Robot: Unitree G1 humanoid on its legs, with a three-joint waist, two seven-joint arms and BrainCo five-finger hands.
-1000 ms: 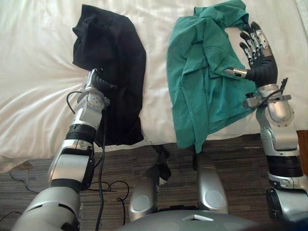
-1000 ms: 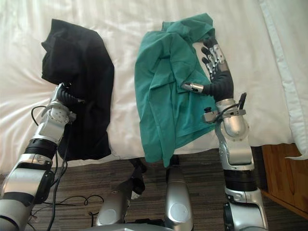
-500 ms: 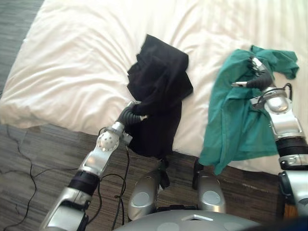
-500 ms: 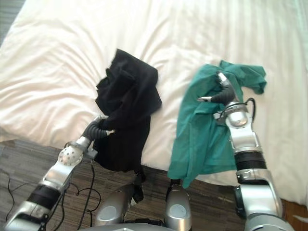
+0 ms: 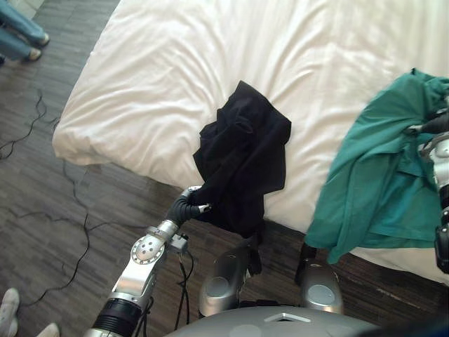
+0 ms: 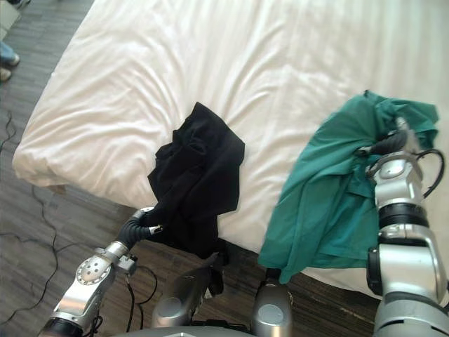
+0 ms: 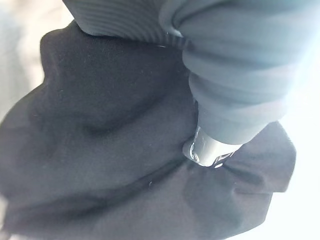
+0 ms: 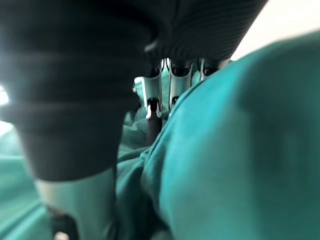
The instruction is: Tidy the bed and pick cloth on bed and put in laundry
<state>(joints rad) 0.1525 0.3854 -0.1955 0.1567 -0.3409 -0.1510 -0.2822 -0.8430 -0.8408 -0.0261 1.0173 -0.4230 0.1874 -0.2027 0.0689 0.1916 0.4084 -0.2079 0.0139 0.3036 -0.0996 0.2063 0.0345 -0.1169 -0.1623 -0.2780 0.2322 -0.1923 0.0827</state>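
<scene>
The left arm reaches forward from the lower left with its wrist bent. The left hand (image 5: 188, 208) is clenched on the black cloth (image 5: 245, 158), thumb pressed into the fabric. The right arm stretches ahead at the right, and the right hand (image 6: 390, 144) is open in the green cloth (image 6: 330, 203).

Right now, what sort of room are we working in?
Probably a bedroom: a wide bed with a white sheet, a black cloth and a green cloth on it, dark plank floor beside it.

A white-sheeted bed (image 5: 210, 56) stands on dark plank floor (image 5: 42, 210), a person's legs (image 5: 17, 31) nearby.
</scene>
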